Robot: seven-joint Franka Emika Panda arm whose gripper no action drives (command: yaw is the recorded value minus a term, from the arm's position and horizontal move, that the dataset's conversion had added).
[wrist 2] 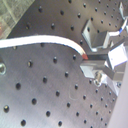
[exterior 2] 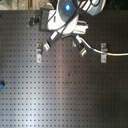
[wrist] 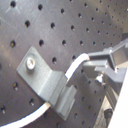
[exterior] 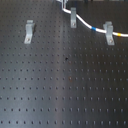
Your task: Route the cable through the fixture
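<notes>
With my gripper [wrist 2: 92, 59] clenched on the cable [wrist 2: 50, 41] just beside the clip [wrist: 50, 85] (already threaded, I judge), I should pull gently, keeping it seated.

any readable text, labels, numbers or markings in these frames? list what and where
None readable in any view.
The cable has a blue band and a yellow stretch, colour only, no print.
The grey clips and the perforated black board show no marks.
The arm's glowing blue spot in the second exterior view is a light, not a sign.
</notes>
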